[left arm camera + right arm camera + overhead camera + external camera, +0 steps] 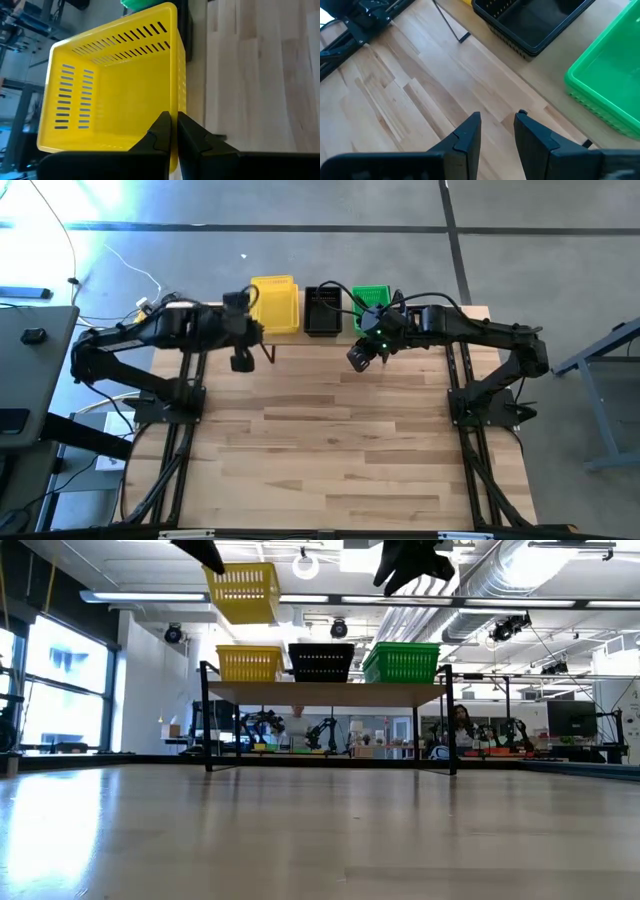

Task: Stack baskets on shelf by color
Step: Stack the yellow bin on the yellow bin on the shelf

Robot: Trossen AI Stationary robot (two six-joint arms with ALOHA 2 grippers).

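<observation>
My left gripper is shut on a yellow basket and holds it in the air above the yellow basket that stands on the shelf. From above the held basket covers the one below. A black basket sits mid-shelf and a green basket on the shelf's right part, both resting on their bottoms. My right gripper is open, over the tabletop just in front of the shelf, near the green basket and the black basket, touching nothing. My left gripper pinches the yellow basket's side wall at its rim, one finger inside the basket and one outside. The fingers reach it from the table's left. The basket hangs lifted clear above the shelf, slightly tilted, open side up.
The shelf stands on thin black legs at the table's far edge. The wide wooden tabletop lies in front of it. Beyond the table the room holds benches and other equipment.
</observation>
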